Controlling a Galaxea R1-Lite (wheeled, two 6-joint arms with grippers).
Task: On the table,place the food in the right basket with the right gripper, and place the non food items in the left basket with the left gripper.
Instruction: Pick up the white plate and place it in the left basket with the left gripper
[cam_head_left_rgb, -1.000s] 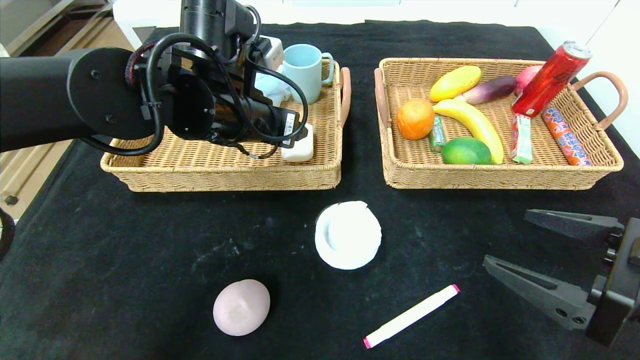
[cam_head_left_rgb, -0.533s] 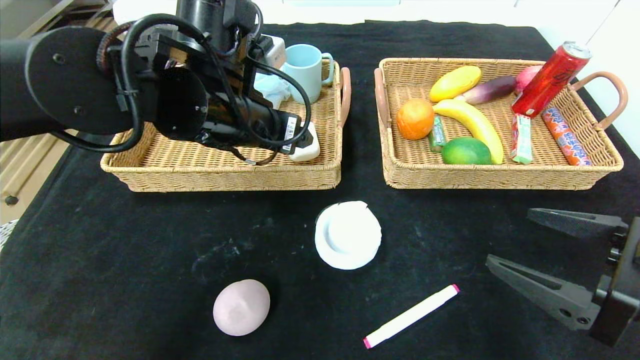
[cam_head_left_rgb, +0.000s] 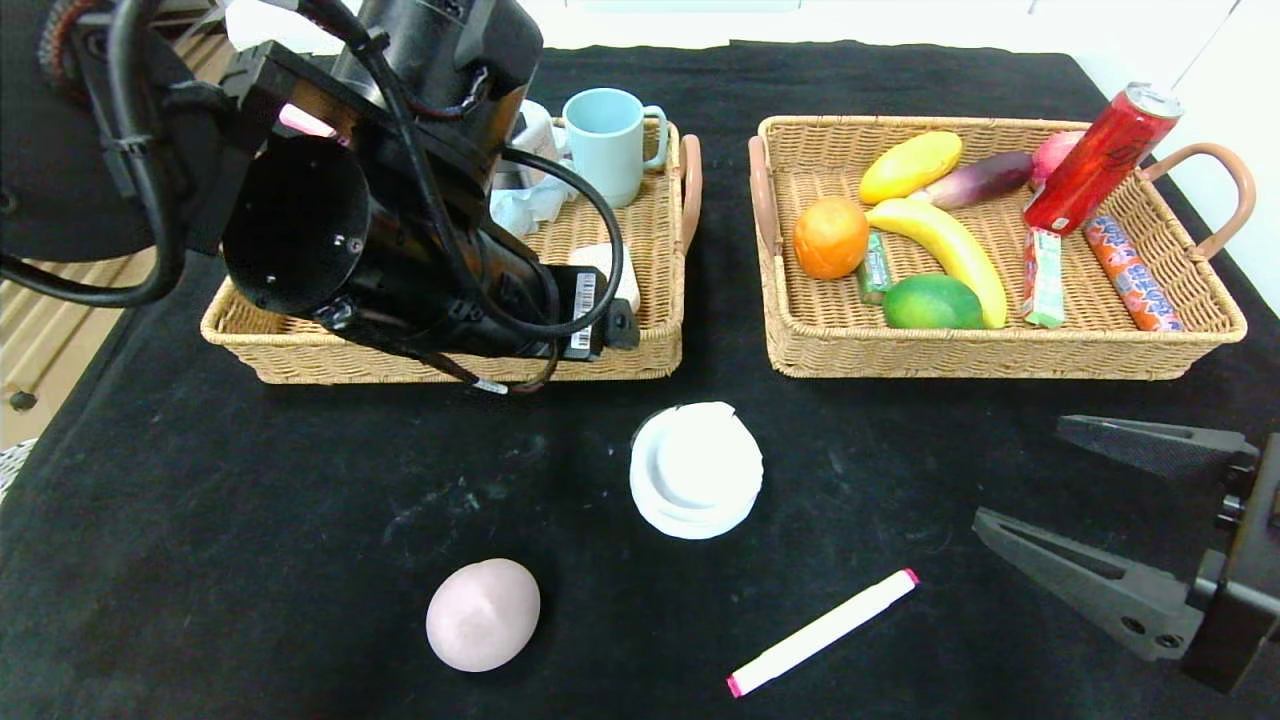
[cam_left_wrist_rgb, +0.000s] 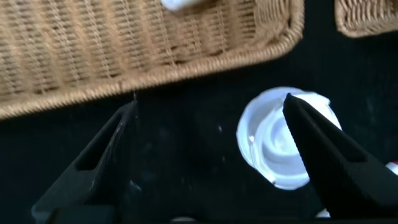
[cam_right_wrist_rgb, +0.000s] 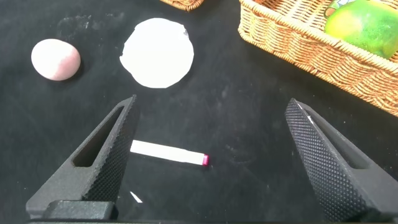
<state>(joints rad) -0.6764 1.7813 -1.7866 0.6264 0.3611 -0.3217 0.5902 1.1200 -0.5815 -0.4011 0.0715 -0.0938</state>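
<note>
Moved: left gripper (cam_left_wrist_rgb: 208, 134) had pulled back from inside the left basket (cam_head_left_rgb: 300, 345) toward its near rim, leaving the soap bar (cam_head_left_rgb: 612, 268) in the basket.
Left gripper: fingers spread wide, holding nothing, above the black table (cam_head_left_rgb: 250, 520).
White disc (cam_head_left_rgb: 696, 468): on the table, near the middle, just beyond the left gripper's right finger.
Soap bar: probably lying flat; mostly hidden by the arm.
Right gripper (cam_head_left_rgb: 1085, 505): open, empty, well above the table at near right.
Marker (cam_head_left_rgb: 822, 632): near, between the egg and the right gripper.
Pink egg (cam_head_left_rgb: 483, 613): near left of the disc.
Orange (cam_head_left_rgb: 830, 237), gum (cam_head_left_rgb: 877, 265): in the right basket (cam_head_left_rgb: 1000, 350).
</note>
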